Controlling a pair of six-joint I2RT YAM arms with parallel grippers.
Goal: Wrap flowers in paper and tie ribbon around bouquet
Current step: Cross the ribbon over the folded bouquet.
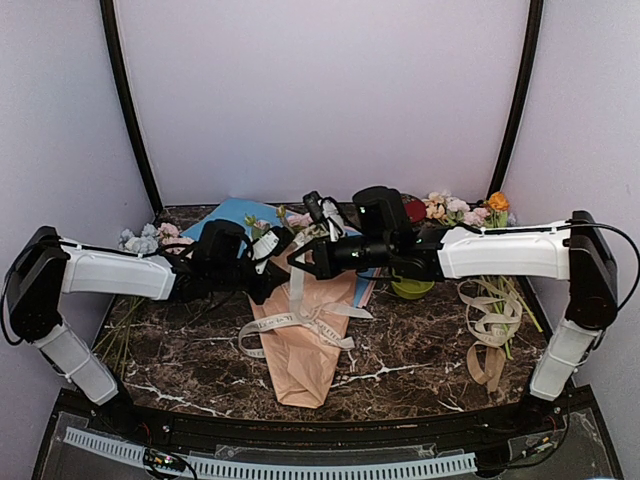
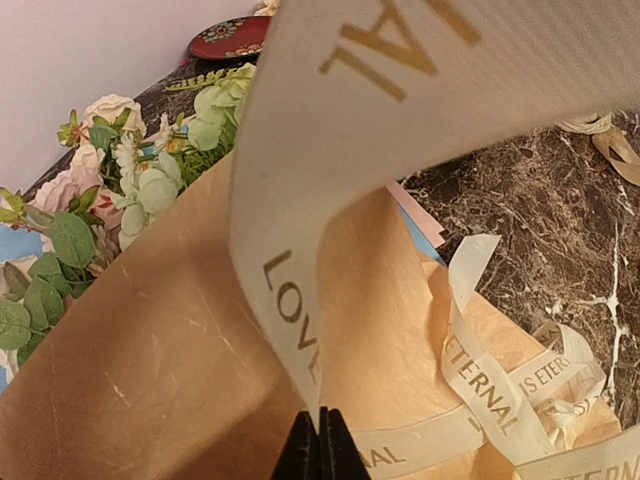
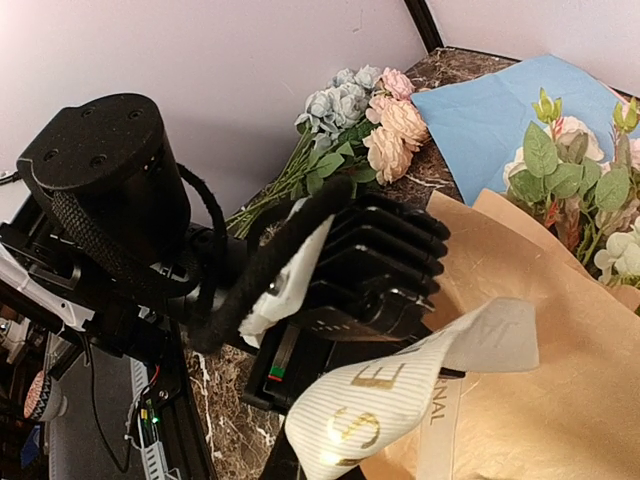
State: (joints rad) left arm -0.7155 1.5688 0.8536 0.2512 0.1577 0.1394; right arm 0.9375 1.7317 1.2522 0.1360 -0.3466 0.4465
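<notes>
your left gripper [image 2: 320, 450] is pinched tight on the ribbon [image 2: 290, 300], right over the middle of the bouquet [image 1: 303, 345]. from that pinch the band climbs and curls back over the wrist camera.

you can read the print on it in dull gold capitals: "love" just above the fingers, "eternal" on the strand lying across the bouquet's narrow end, and "is eter" on a loop beside it. the wide stretch overhead shows only "al". more of the ribbon lies in loose loops across the bouquet, spilling off both sides onto the marble table [image 1: 420, 350].

your right gripper [image 1: 298, 260] hangs above the bouquet's upper half, nose to nose with the left one. its jaws are closed, and the ribbon runs straight up from the bouquet to it. its fingertips sit at the bottom edge of its own view, hidden by the band with large gold letters.

the paper [image 2: 150, 350] is a tan cone, point towards your arm bases. the flowers [image 2: 110, 170], pink and cream with green leaves, show at the bouquet's far, open end.

behind the bouquet lies a light blue sheet [image 3: 500, 110]. a bunch with blue blooms [image 3: 345, 100] lies to the bouquet's left, and a bunch with an orange bloom [image 1: 497, 202] to its far right. a second ribbon [image 1: 490, 320] is heaped well to the bouquet's right. a red patterned dish [image 2: 225, 38] sits beyond the blooms.
</notes>
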